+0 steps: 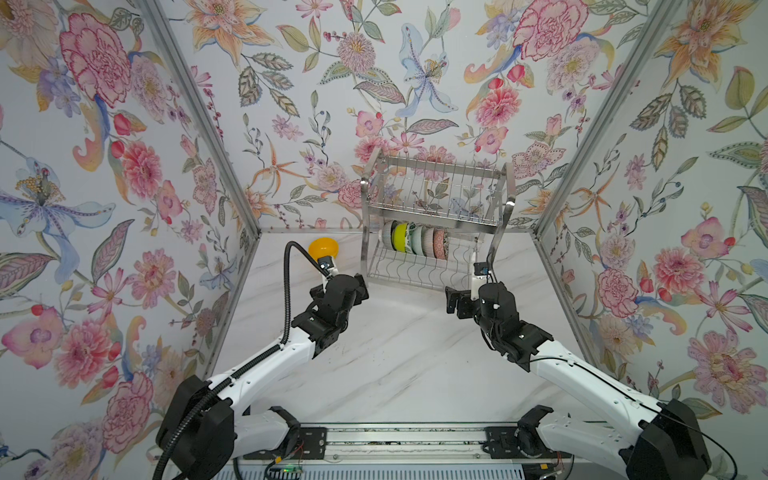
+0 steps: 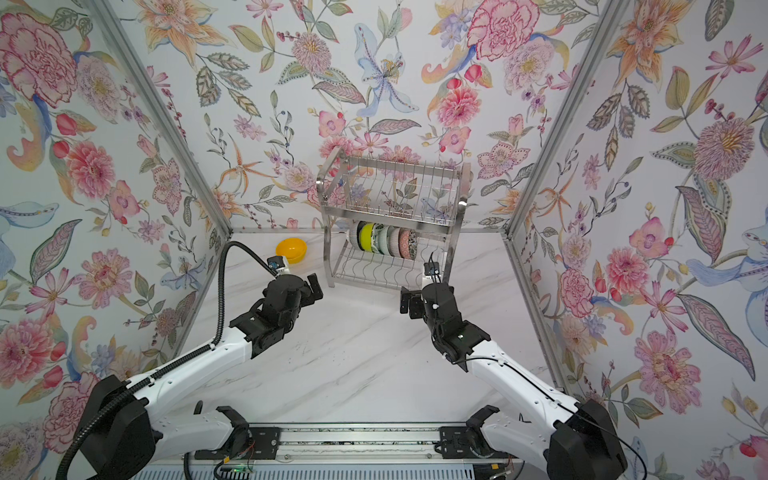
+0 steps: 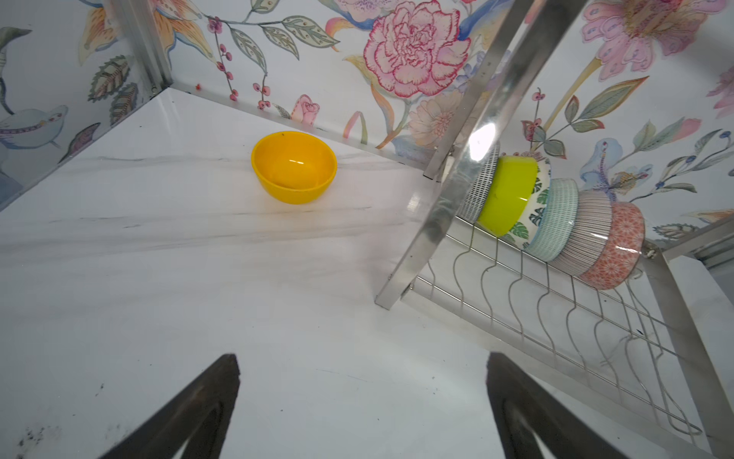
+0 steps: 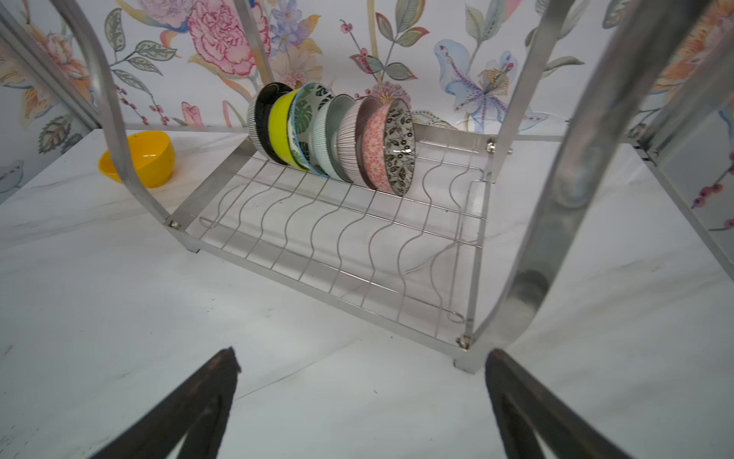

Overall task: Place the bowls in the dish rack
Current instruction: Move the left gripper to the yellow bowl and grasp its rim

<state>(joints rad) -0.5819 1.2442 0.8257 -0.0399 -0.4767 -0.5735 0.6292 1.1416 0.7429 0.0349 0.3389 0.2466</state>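
Floral walls (image 1: pixel 124 166) are hemming a white marbled surface (image 1: pixel 395 361), open in front. The left gripper (image 3: pixel 363 357) and right gripper (image 4: pixel 363 355) are hanging spread wide, empty, before the dish rack (image 1: pixel 432 199). Six bowls (image 4: pixel 333 135) are standing on edge in its lower tier; the orange-yellow bowl (image 3: pixel 294 167) is sitting apart, left of it.

We are looking into a booth whose walls (image 1: pixel 332 104) are carrying floral wallpaper: pink peonies, orange lilies, pale blue blooms and grey-green leaves on white. Aluminium corner posts (image 1: pixel 198 112) are running up where the walls are meeting. A white marble-look tabletop (image 1: pixel 395 365) with grey veins is serving as floor, and soft, even light is glancing off it.
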